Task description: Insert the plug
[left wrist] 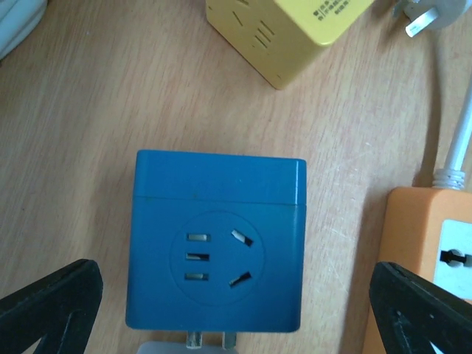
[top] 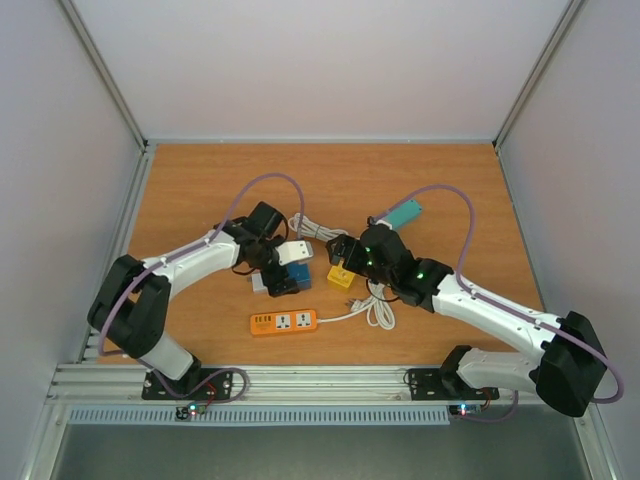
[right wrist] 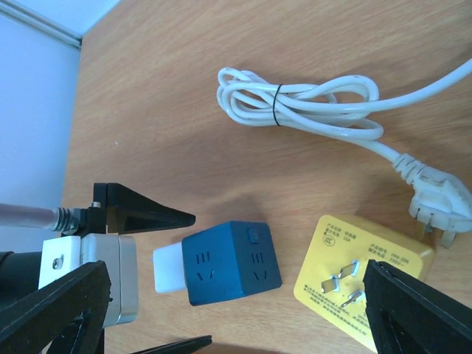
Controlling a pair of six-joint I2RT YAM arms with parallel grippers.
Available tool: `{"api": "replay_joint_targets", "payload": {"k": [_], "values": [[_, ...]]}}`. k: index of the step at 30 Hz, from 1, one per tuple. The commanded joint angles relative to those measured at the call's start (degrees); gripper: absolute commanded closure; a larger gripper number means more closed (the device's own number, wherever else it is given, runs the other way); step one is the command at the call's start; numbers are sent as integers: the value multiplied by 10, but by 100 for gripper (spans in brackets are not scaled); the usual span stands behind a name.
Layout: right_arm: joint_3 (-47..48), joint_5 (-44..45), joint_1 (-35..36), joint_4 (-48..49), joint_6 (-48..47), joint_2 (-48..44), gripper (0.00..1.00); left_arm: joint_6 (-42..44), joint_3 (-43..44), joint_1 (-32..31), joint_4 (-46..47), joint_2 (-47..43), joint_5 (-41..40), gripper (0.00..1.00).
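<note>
The lower edge of the left wrist view lies just beyond the near end of the blue cube (left wrist: pixel 217 243). There, two metal prongs (left wrist: pixel 210 339) reach from the cube into a white block (right wrist: pixel 168 269), of which only a sliver shows. How deep the prongs sit cannot be told. In the right wrist view the block lies against the cube's side and the prongs are hidden.

The left gripper (left wrist: pixel 236 269) stands wide. Its dark fingers (left wrist: pixel 51 302) flank the cube on either side with bare table (left wrist: pixel 88 110) showing in both gaps, so it holds nothing. The cube has a round recessed face with five slots, and it lies flat on the wood directly between those fingers.

Ahead of the left gripper, a yellow cube adapter (left wrist: pixel 287 29) is cropped by the top edge of the view. Outside its right finger, an orange power strip (left wrist: pixel 435 251) runs out of frame.

The right gripper (right wrist: pixel 237 263) is also spread wide and empty. The blue cube and block lie under the gap between its fingers. The yellow adapter lies just inside its right finger, prongs up. A white plug (right wrist: pixel 442 203) lies just beyond the adapter, and its cord (right wrist: pixel 302 96) is coiled farther ahead.

A teal object (top: pixel 405 212) lies beyond the right arm; what it is cannot be made out.
</note>
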Motion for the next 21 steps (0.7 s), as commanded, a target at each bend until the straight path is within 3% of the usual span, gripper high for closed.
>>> {"api": "replay_joint_targets", "payload": {"k": [1,9,11,14,17,19,21], "values": [[-15,-27,-26,35,-15,-20,6,-6,22,-4,23,27,4,1],[-24,-90,-57,60,-18,-15,10,18,23,-6,4,66,16,29],[-25,-97,-58,64,-19,-10,12,21,19,-6,8,63,16,35],[-28,-109,-60,70,-19,-6,14,17,15,-7,22,49,20,54],[-28,-114,-61,72,-19,-3,14,9,1,-7,42,28,32,61],[-30,-118,-62,71,-18,-5,13,7,-6,-9,47,14,39,74],[-32,-124,-63,71,-19,-11,10,-3,-4,-9,43,-2,35,77]]}}
